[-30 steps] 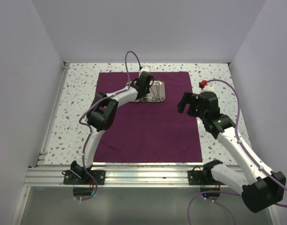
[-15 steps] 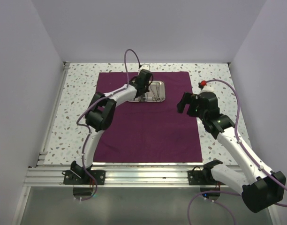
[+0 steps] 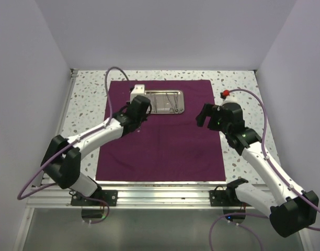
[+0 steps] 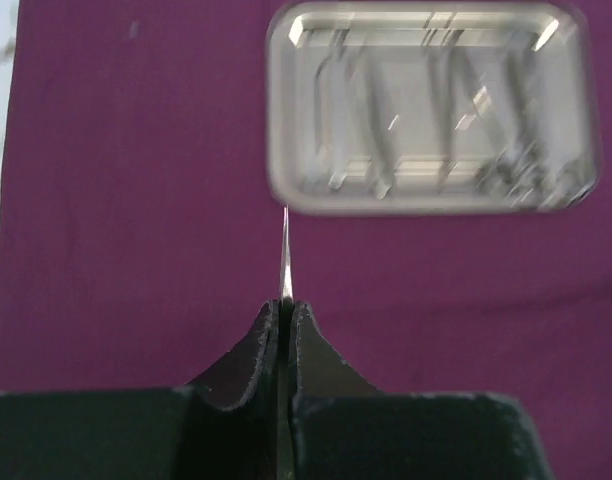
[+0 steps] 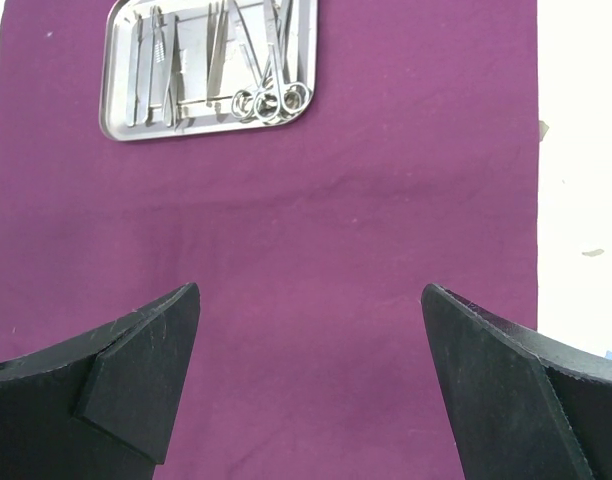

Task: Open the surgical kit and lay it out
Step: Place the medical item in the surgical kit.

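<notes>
Left wrist view: the left gripper (image 4: pixel 286 312) is clamped on a slim steel tool (image 4: pixel 285 255), its tip just near of the tray (image 4: pixel 426 207) on the cloth (image 4: pixel 136 200). Lower it flat onto bare cloth before releasing. Half a second ago this gripper was over the tray; the right gripper (image 5: pixel 308 300), jaws apart, has not moved.

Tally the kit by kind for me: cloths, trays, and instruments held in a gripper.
Dark purple cloth: 1
Steel tray: 1
Slim steel instrument, pinched in the left gripper: 1
Total: 3
</notes>
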`<state>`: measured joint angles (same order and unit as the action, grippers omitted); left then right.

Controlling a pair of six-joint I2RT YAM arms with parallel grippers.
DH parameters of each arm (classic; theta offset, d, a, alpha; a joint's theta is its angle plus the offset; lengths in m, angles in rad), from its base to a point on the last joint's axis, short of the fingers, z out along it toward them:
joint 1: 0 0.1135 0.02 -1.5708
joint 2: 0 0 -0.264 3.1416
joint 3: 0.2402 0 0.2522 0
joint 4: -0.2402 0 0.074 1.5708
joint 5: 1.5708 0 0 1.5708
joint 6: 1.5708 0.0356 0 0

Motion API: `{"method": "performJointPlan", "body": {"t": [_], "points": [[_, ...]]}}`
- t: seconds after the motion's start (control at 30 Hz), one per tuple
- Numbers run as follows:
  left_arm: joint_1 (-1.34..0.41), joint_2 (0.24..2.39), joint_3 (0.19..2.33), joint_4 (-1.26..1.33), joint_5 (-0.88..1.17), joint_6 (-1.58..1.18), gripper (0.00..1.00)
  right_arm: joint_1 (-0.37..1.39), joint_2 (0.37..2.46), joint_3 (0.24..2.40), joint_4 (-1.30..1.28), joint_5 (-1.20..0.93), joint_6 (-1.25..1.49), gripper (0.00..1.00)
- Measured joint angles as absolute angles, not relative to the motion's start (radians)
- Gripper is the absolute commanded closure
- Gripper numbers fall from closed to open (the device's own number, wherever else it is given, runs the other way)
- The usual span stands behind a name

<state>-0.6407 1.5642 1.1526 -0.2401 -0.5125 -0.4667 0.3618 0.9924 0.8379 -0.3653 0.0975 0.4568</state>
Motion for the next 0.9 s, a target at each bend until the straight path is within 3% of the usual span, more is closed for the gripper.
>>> {"method": "performJointPlan", "body": {"t": [0.2, 0.47, 0.5, 0.6, 0.77, 0.9], "points": [[-0.756, 1.406, 0.822, -0.411, -0.588, -0.659, 1.0, 0.366, 0.992, 0.83, -0.362, 0.085, 0.46, 0.03], [-0.895, 1.218, 0.657, -0.545, -0.654, -0.933, 0.99, 0.366, 0.992, 0.829, -0.361, 0.085, 0.46, 0.03], [-0.898, 1.219, 0.636, -0.548, -0.654, -0.954, 0.79, 0.366, 0.992, 0.829, -0.361, 0.085, 0.46, 0.03], [-0.901, 1.237, 0.591, -0.574, -0.652, -1.004, 0.34, 0.366, 0.992, 0.829, -0.361, 0.086, 0.46, 0.03], [-0.916, 1.245, 0.604, -0.62, -0.668, -1.046, 0.29, 0.366, 0.99, 0.829, -0.361, 0.086, 0.46, 0.03], [-0.918, 1.256, 0.686, -0.629, -0.709, -1.027, 0.34, 0.366, 0.986, 0.829, -0.361, 0.085, 0.46, 0.03]]}}
